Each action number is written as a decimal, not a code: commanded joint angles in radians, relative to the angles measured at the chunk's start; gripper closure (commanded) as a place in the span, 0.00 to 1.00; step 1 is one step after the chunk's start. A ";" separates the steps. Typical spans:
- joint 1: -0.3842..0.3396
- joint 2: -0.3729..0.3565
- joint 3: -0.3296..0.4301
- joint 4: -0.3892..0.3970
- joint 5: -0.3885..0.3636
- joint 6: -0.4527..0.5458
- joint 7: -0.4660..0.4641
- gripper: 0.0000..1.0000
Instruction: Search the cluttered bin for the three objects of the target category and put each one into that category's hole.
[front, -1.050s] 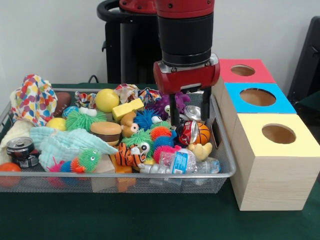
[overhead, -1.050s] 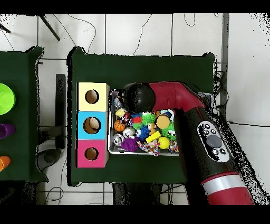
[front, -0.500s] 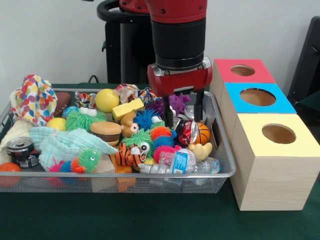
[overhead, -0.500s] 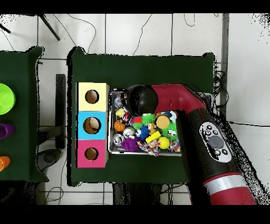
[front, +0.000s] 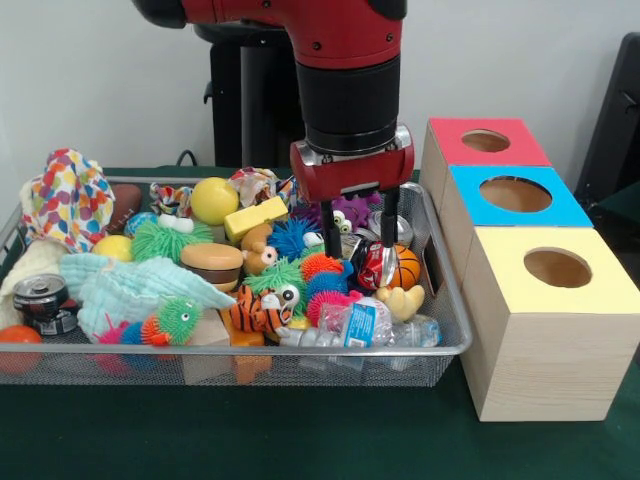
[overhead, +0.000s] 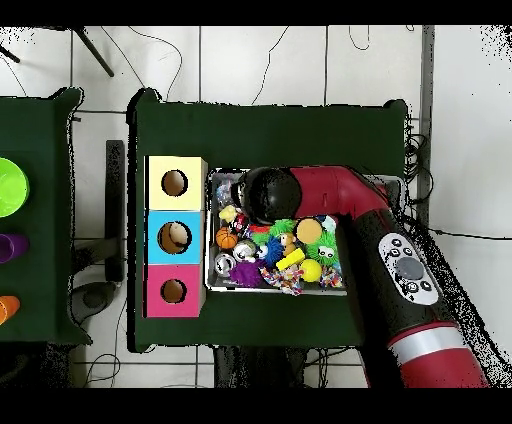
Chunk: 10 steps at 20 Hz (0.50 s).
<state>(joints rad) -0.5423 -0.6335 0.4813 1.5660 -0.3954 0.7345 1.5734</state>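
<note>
End effector (front: 359, 237): two black fingers spread open, holding nothing, straddling crushed red can (front: 377, 264) in wire-mesh bin (front: 452, 330), right end. Beside can: pebbled orange basketball (front: 405, 268), spiky rubber balls.

A wire bin (front: 440, 352) full of toys sits on the tabletop (front: 300, 440). Three boxes (front: 540, 330) with holes stand in a row just right of it in the front view.

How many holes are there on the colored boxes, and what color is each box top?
Red box: 1 hole
Blue box: 1 hole
Yellow box: 1 hole
Total: 3 holes
</note>
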 joint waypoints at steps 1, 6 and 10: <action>-0.027 0.043 0.045 0.094 -0.040 -0.041 -0.074 0.00; -0.037 0.052 0.043 0.111 -0.038 -0.055 -0.062 0.00; -0.042 0.058 0.042 0.126 -0.040 -0.078 -0.047 0.00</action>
<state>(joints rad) -0.5502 -0.6179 0.4815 1.6090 -0.4000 0.7233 1.5734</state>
